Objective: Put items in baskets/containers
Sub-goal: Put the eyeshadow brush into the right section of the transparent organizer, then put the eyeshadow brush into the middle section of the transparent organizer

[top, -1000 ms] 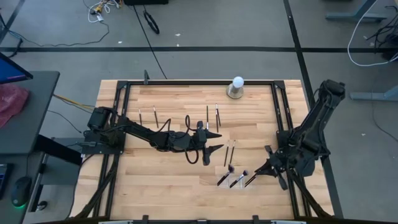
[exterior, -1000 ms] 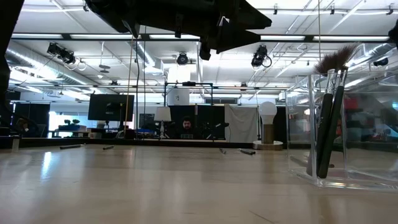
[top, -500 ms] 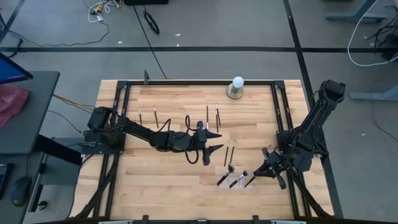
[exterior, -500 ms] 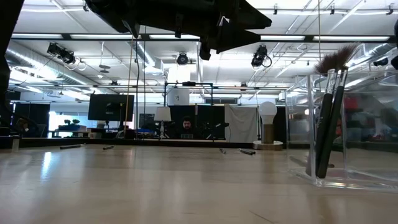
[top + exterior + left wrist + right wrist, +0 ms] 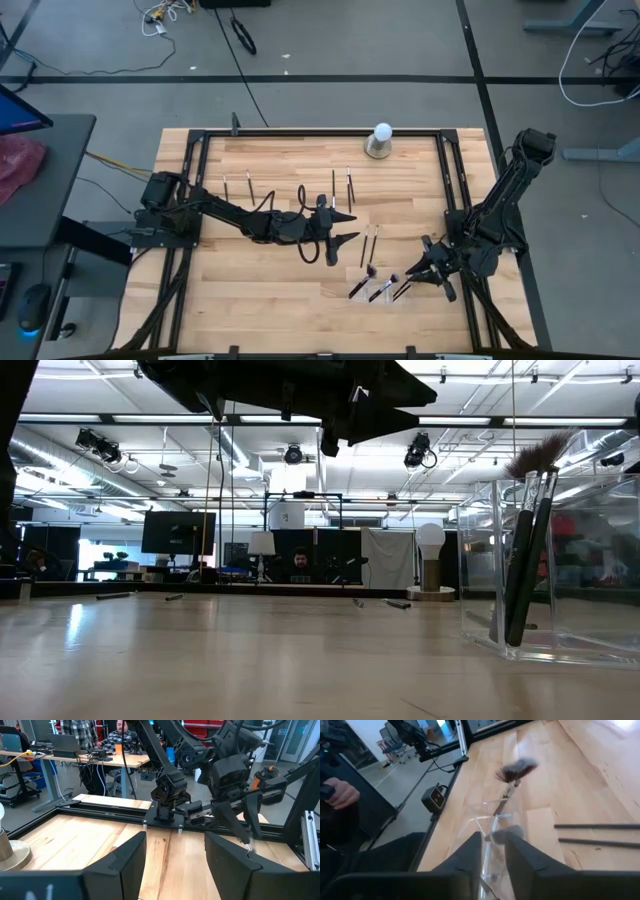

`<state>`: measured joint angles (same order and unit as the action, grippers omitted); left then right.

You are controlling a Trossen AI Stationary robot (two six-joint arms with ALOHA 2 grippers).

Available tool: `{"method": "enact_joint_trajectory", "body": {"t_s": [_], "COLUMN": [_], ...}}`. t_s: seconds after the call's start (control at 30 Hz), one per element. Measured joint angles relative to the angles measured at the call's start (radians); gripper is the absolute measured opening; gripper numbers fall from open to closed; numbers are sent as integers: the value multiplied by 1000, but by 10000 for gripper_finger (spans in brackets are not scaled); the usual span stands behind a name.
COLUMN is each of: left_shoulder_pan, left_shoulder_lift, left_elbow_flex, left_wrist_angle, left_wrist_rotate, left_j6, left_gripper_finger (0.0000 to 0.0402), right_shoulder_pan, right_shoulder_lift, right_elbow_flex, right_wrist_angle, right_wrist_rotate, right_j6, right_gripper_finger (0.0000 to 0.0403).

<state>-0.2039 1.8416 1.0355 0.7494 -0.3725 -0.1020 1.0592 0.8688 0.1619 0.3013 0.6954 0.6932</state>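
The clear tray (image 5: 388, 298) stands near the table's near right and holds leaning makeup brushes (image 5: 360, 288). In the low view the tray (image 5: 480, 560) shows a fan brush (image 5: 528, 550) leaning tip-up inside it. My right gripper (image 5: 414, 281) is at the tray's right end, its fingers nearly together (image 5: 492, 845), in line with the fan brush (image 5: 514, 772). My left gripper (image 5: 340, 228) hangs open and empty above mid-table (image 5: 175, 850). Several brushes lie flat on the wood, two (image 5: 369, 244) just left of the tray's far side and others (image 5: 334, 184) farther back. My right gripper comes slanting down from the table's right at the tray's right end. The fan brush's shaft (image 5: 496, 817) runs straight down into the narrow gap between the fingers (image 5: 470, 855). The fingers and the clear wall (image 5: 481, 827) hide the contact itself. The brush leans tip-up, away from the gripper.
A white ball on a grey round base (image 5: 381, 140) stands at the far edge. More loose brushes (image 5: 225, 187) (image 5: 249, 183) (image 5: 302, 195) lie at the back left. A black frame rail (image 5: 300, 131) runs around the table. A person's hand (image 5: 340, 792) shows beyond the table.
My right gripper has gone a little toward the table's left, closer in on the tray. In the low view the fan brush's lower end and the tray's near wall have shifted slightly the same way, while the brush's tip has stayed put.
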Motion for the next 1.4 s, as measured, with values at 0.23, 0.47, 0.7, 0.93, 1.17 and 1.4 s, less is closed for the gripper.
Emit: {"method": "enact_joint_trajectory", "body": {"t_s": [0.23,0.47,0.7,0.93,1.17,1.4], "left_shoulder_pan": [0,-3,-26,-37,84,177], "left_shoulder_lift": [0,0,0,-1,48,195], "left_elbow_flex": [0,0,0,0,0,0], "left_wrist_angle": [0,0,-91,-396,-569,-346], "left_wrist_rotate": [0,-1,-178,-507,-407,-301], "left_j6": [0,0,-44,-364,-669,-637], "left_gripper_finger": [202,202,202,201,201,216], "right_shoulder_pan": [0,0,5,4,2,2], "right_shoulder_lift": [-5,-97,-210,-235,-233,-233], "right_elbow_flex": [0,80,227,264,196,158], "right_wrist_angle": [-33,-34,-182,-376,-380,-341], "right_wrist_rotate": [-5,-17,-35,79,112,127], "right_j6": [-15,-239,-490,-439,-363,-361], "right_gripper_finger": [166,196,185,168,156,148]}}
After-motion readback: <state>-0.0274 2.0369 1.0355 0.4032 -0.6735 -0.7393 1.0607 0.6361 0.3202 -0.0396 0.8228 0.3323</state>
